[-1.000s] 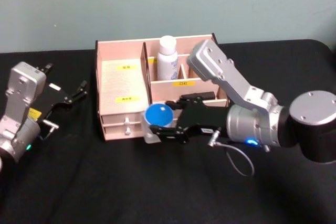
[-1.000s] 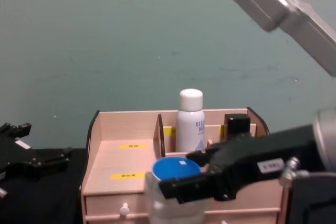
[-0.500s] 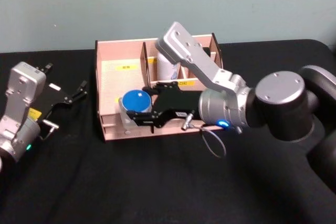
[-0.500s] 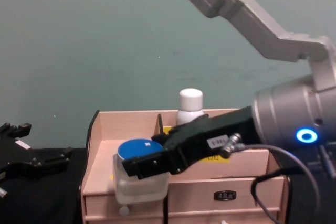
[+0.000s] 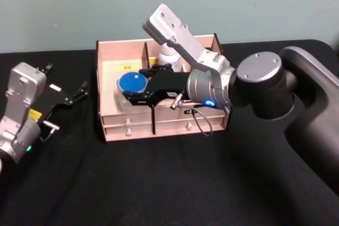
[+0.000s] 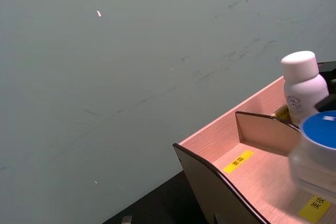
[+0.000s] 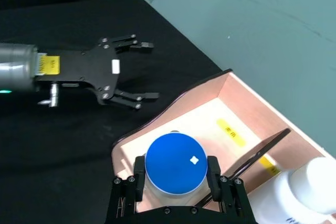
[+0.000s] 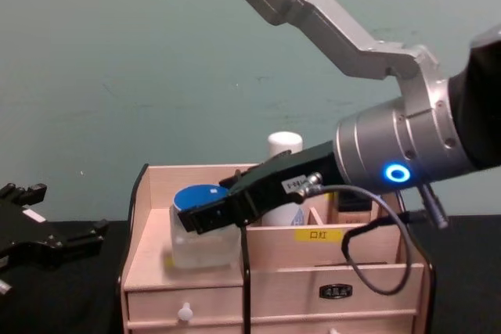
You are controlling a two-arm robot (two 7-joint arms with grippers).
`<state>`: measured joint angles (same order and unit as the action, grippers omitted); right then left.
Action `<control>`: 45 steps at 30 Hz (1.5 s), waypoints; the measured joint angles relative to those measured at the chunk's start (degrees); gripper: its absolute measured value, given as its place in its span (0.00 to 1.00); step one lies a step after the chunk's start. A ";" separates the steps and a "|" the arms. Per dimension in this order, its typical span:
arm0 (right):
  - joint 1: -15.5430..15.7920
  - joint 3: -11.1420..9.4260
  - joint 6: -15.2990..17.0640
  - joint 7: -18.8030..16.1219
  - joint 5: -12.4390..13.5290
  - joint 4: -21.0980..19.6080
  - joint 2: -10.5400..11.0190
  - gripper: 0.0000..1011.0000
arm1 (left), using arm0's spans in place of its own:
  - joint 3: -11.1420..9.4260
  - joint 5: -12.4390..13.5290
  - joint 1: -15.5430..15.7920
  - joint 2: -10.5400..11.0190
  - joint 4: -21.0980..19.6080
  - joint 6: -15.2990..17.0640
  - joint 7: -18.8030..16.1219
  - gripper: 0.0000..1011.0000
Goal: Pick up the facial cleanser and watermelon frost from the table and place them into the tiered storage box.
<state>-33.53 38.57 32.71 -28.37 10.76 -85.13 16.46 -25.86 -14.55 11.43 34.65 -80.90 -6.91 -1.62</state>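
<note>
While the clear blue-lidded jar [image 5: 132, 86] is clamped in the right gripper [image 5: 139, 95] above the left compartment of the pale wooden tiered storage box [image 5: 114, 125], it should be lowered level before release. The left gripper [image 5: 74, 95] is parked spread open over the black counter [image 5: 159, 183] at left.

Pale wooden tiered storage box [image 5: 106, 125] with yellow labels; clear jar [image 5: 128, 92] capped blue; white bottle [image 6: 301, 87].

jar [image 5: 131, 85] over box's [image 5: 109, 130] left compartment, bottle [image 5: 168, 54] behind
</note>
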 joint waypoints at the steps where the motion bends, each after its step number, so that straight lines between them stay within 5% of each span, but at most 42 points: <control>1: -0.28 0.00 -0.11 0.02 -0.13 0.56 -0.24 0.70 | 0.00 0.00 0.00 0.00 0.00 0.00 0.00 1.00; 19: -3.57 0.34 -1.80 -0.57 -2.37 7.48 -4.01 0.70 | 0.00 0.00 0.00 0.00 0.00 0.00 0.00 1.00; 36: -3.67 0.47 -1.83 -0.76 -3.11 8.80 -4.78 0.70 | 0.00 0.00 0.00 0.00 0.00 0.00 0.00 1.00; 45: -3.40 0.09 -2.05 -0.57 -3.11 8.52 -4.76 0.91 | 0.00 0.00 0.00 0.00 0.00 0.00 0.00 1.00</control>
<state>-36.93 38.67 30.66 -28.93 7.65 -76.61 11.71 -25.86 -14.55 11.43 34.65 -80.90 -6.91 -1.62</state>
